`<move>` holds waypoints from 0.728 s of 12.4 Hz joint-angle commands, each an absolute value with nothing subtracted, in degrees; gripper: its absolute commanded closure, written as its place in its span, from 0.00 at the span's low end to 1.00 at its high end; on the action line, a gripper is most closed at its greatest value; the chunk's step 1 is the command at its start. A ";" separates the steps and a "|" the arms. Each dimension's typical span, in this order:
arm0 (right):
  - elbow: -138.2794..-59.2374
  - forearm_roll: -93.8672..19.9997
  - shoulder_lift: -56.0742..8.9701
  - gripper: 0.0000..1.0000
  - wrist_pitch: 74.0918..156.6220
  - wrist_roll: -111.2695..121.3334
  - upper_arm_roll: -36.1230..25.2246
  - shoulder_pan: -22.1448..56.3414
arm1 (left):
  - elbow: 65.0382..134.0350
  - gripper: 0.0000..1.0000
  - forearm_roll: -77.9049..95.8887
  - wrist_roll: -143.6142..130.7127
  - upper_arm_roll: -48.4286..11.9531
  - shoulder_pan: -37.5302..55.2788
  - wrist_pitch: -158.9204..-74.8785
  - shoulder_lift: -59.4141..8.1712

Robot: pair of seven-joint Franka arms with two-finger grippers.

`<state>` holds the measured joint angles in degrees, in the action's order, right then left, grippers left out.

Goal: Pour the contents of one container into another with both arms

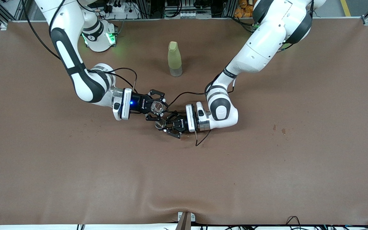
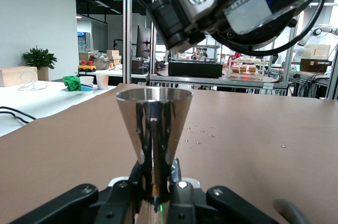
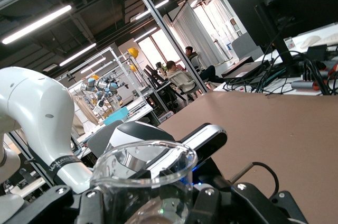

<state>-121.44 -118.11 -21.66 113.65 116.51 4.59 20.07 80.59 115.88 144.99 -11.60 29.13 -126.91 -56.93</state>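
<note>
At the middle of the worktop [image 1: 267,179] the two arms meet for the pour. The right pincer [image 1: 156,108] is clamped on the glass cup [image 1: 156,107], held in the air about level, at 12 o'clock of the metal cup [image 1: 161,124]. The left pincer [image 1: 168,125] grips that metal cup by its stem, upright. A bottle [image 1: 174,59] stands at 12 o'clock, untouched. Pouring seems about to begin: next, the glass cup must tip over the metal rim.
</note>
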 commanded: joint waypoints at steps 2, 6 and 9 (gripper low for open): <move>-123.49 -118.83 -19.60 1.00 113.73 110.93 4.92 19.86 | 82.27 1.00 117.60 146.69 -11.78 28.92 -127.09 -55.11; -123.49 -118.74 -19.60 1.00 113.73 105.48 5.01 20.21 | 82.53 1.00 117.42 146.52 -11.78 28.21 -127.09 -54.93; -123.49 -118.74 -19.25 1.00 113.64 101.09 5.10 20.39 | 82.27 1.00 117.68 146.16 -11.87 28.39 -127.09 -54.76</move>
